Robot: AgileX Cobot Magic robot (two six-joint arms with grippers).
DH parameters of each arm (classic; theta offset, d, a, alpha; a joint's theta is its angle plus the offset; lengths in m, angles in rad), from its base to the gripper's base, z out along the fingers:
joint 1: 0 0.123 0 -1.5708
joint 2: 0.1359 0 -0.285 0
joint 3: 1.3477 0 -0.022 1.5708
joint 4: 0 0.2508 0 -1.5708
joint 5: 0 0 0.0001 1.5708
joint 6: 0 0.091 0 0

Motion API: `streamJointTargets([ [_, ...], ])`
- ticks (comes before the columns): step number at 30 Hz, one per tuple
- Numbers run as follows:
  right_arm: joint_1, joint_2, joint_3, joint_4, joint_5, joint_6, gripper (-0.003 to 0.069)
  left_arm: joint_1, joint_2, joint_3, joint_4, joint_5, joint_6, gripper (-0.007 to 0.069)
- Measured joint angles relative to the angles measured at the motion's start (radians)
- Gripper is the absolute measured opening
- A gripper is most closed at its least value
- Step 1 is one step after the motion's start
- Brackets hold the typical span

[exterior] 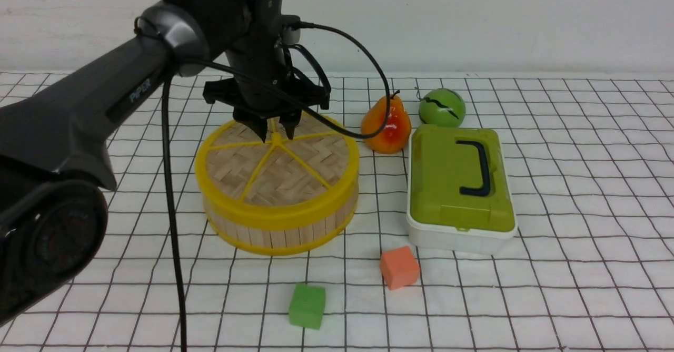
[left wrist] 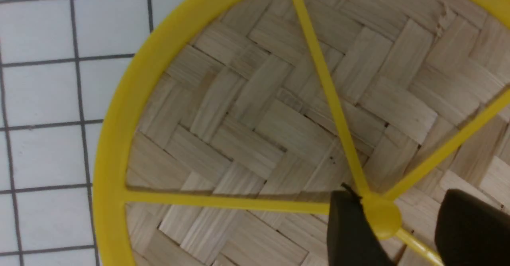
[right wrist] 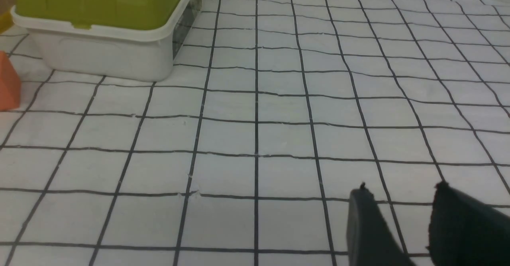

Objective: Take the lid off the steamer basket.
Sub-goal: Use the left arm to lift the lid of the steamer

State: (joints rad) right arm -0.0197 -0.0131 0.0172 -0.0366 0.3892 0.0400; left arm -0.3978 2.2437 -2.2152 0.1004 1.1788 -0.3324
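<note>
Lid: the round woven lid (exterior: 276,167) lies flat on top of the steamer basket (exterior: 284,231), near the middle of the checked cloth (exterior: 553,267). It is not off yet.
Left gripper: the left gripper (exterior: 276,132) hangs right over the middle of the lid and points down. It has one finger on each side of the little yellow knob (exterior: 276,140) where the spokes meet.
Left grip: a bit open and holding nothing. In the left wrist view one finger looks to touch the knob, and the other stands apart from it.
Right gripper: the right gripper (right wrist: 406,234) is low over the cloth, well away from the basket. Its fingers are apart with nothing between them.
Step now: getting set to grab the knob, I think.
Next move: squeeze the fingers shut on the knob, then lift straight up.
Watch out: the knob is small, so it may slip. The basket may come up too if the lid fits tight.
</note>
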Motion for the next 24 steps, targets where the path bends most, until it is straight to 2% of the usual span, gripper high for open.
streamJointTargets([
  [10, 0.0, 0.0, 0.0, 0.0, 0.0, 0.0, 0.0239, 0.0, 0.019, 0.0, 0.001, 0.003, 0.021, 0.0154],
  [11, 0.0, 0.0, 0.0, 0.0, 0.0, 0.0, 0.0239, 0.0, 0.02, 0.0, 0.002, 0.006, 0.021, 0.0116],
  [20, 0.0, 0.0, 0.0, 0.0, 0.0, 0.0, 0.0239, 0.0, 0.003, -0.014, 0.003, 0.026, 0.017, 0.0109],
  [24, 0.0, 0.0, 0.0, 0.0, 0.0, 0.0, 0.0239, -0.001, -0.136, -0.016, 0.038, 0.061, 0.026, 0.0109],
])
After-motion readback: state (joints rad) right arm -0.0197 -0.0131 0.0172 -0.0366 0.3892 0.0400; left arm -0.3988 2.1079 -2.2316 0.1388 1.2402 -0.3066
